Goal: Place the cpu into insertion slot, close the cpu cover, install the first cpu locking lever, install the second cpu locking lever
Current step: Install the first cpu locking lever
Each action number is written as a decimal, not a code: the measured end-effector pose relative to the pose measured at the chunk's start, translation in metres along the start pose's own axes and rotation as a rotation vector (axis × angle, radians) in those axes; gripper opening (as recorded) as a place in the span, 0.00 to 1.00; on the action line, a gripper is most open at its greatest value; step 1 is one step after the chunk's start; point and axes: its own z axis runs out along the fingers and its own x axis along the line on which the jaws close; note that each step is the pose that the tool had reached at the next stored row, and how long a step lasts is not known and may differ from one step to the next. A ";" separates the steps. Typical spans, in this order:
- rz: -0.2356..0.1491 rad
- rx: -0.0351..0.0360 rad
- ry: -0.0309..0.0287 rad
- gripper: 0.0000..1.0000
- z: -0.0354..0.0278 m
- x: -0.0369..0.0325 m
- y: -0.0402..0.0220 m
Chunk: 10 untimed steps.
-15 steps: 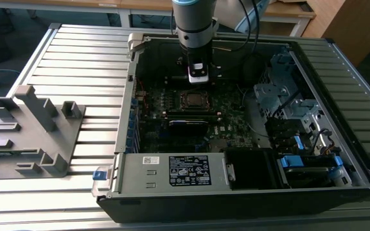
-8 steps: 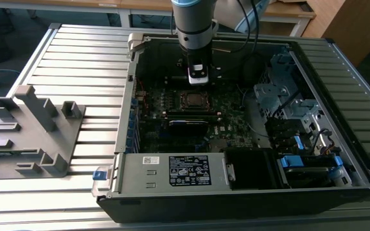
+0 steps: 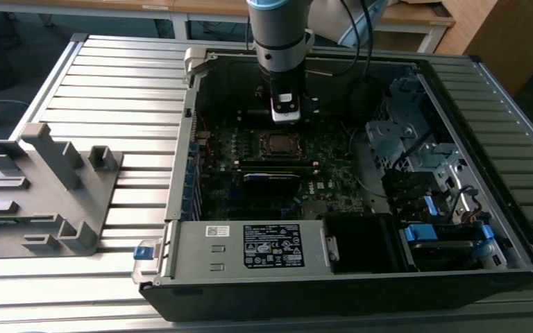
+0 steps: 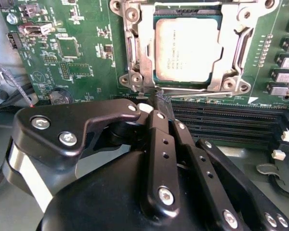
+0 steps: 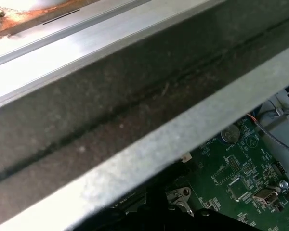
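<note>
The cpu [image 4: 183, 45] lies flat in the insertion slot [image 3: 277, 143] on the green motherboard [image 4: 82, 62], its silver top showing. The cpu cover [image 4: 147, 53] lies down around it as a metal frame. A thin locking lever [image 4: 242, 45] runs along one side of the frame. My gripper [image 4: 160, 102] has its black fingers drawn together, the tips right at the socket's edge beside the long black memory slots [image 4: 231, 120]. I cannot tell whether anything is pinched between the tips. In the exterior view the gripper [image 3: 285, 114] hangs just behind the socket inside the open computer case [image 3: 174, 208].
The case's metal rim [image 5: 149, 149] crosses the first wrist view close to the arm. A drive cage [image 3: 405, 146] and cables stand at the exterior view's right, a power supply [image 3: 248, 253] at the front. A grey fixture [image 3: 44, 187] sits on the slatted table at the exterior view's left.
</note>
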 end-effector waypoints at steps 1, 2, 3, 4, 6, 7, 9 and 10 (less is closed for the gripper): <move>0.000 0.0003 -0.0001 0.10 0.0004 0.0000 -0.0001; 0.000 0.0006 -0.0002 0.10 0.0008 0.0001 -0.0002; 0.000 0.0010 -0.0003 0.10 0.0013 0.0002 -0.0003; 0.000 0.0013 -0.0004 0.10 0.0016 0.0002 -0.0004; 0.000 0.0019 -0.0011 0.10 0.0024 0.0003 -0.0005; -0.001 0.0028 -0.0018 0.10 0.0028 0.0003 -0.0005; -0.001 0.0053 -0.0031 0.10 0.0033 0.0004 -0.0006; -0.001 0.0063 -0.0035 0.10 0.0033 0.0004 -0.0007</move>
